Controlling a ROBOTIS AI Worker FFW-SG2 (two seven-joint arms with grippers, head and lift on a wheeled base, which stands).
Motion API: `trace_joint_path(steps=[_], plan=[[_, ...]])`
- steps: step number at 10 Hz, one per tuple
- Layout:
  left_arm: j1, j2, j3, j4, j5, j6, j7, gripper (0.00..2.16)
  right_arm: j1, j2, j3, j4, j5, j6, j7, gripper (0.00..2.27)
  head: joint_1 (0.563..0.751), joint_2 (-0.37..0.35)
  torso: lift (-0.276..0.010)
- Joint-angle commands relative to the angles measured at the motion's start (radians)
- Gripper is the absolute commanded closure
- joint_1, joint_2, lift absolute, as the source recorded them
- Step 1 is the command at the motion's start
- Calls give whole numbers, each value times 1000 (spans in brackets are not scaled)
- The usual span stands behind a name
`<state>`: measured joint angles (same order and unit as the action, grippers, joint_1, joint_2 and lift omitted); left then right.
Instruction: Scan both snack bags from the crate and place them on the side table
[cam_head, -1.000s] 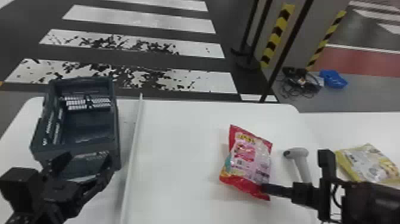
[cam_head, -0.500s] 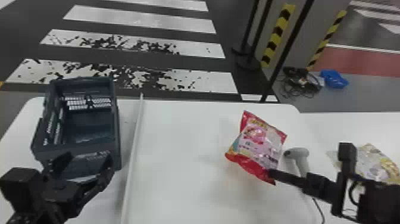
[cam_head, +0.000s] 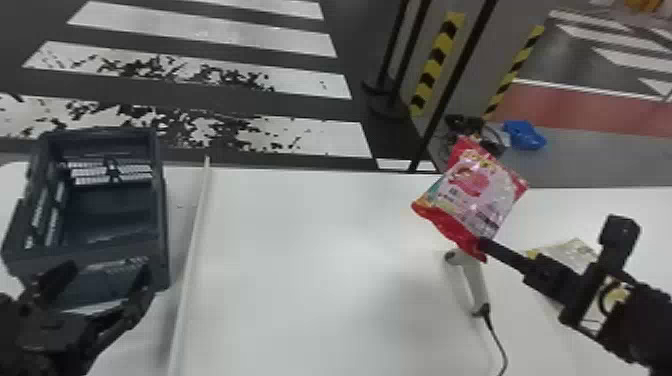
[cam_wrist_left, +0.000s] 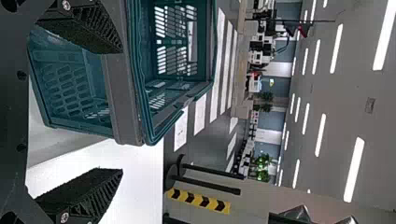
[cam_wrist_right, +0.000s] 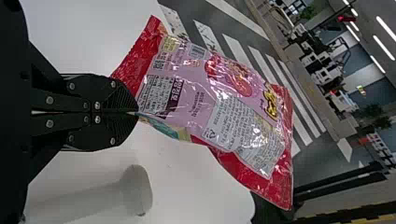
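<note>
In the head view my right gripper (cam_head: 482, 244) is shut on the lower corner of the red and pink snack bag (cam_head: 475, 192), holding it up above the table beyond the scanner (cam_head: 472, 282). The right wrist view has the gripper (cam_wrist_right: 136, 113) pinching the bag's edge (cam_wrist_right: 219, 102), with the pale scanner (cam_wrist_right: 93, 198) beside it. The yellowish snack bag (cam_head: 570, 255) lies on the right, partly behind my right arm. My left gripper (cam_head: 107, 280) is parked open at the near side of the dark crate (cam_head: 162, 220); the left wrist view shows its fingers (cam_wrist_left: 86, 193) apart, the gripper (cam_wrist_left: 119, 112) holding nothing.
A long white raised strip (cam_head: 192, 250) runs along the white table (cam_head: 300, 300) between the crate and the scanner. The scanner's cable trails towards the near edge. Beyond the table are dark posts, cables and a blue item (cam_head: 524, 135) on the floor.
The right gripper has carried the red bag up and to the right, tilting it. More of the scanner and its cable is now uncovered. The left arm has kept still.
</note>
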<state>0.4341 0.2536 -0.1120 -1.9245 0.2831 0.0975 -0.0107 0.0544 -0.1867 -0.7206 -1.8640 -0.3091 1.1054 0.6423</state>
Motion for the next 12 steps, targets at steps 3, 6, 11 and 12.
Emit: trace_joint_path(steps=[3,6,11,12], plan=[[-2,3,0,-2,-1,0,0,87,-65,-45,-59,227,12,-302,-107,2256,695,-350,-95],[-2,4,0,-5,-2,0,0,87,-131,-117,-86,440,39,-523,-208,2256,695,-350,-95],[-6,6,-9,-7,-1,-34,-2,87,-260,-266,-83,867,53,-870,-309,2256,695,-350,-95],[-6,9,-12,-7,1,-40,-2,87,-272,-283,-82,925,54,-910,-337,2256,695,-350,-95]])
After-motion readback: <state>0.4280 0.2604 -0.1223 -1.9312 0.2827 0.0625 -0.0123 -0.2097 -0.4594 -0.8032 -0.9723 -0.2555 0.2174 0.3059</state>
